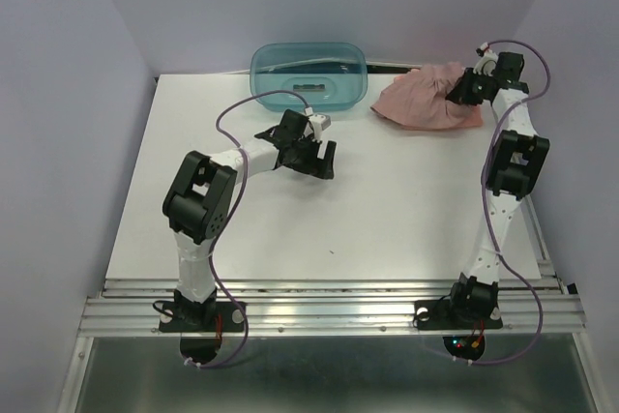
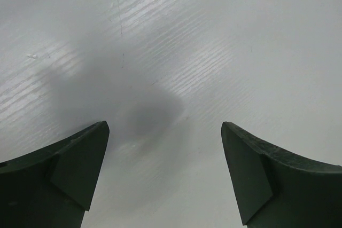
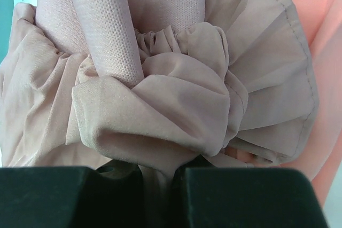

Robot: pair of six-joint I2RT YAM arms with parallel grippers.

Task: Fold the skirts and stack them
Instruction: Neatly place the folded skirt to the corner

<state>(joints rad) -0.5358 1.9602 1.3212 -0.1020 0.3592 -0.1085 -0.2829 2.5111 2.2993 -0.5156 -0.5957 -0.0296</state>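
The mauve-pink pleated skirt lies bunched at the table's far right, beside the tub. My right gripper is shut on a fold of it; in the right wrist view the gathered cloth is pinched between my fingers. The coral-salmon skirt shows at the right edge of that view, behind the mauve one; I cannot make it out in the top view. My left gripper is open and empty, low over the bare table near its middle; the left wrist view shows only its two fingers over the white surface.
A translucent teal tub stands at the far centre of the table, just left of the skirts. The white table ends in a metal rail at the near edge. Purple walls close in on both sides.
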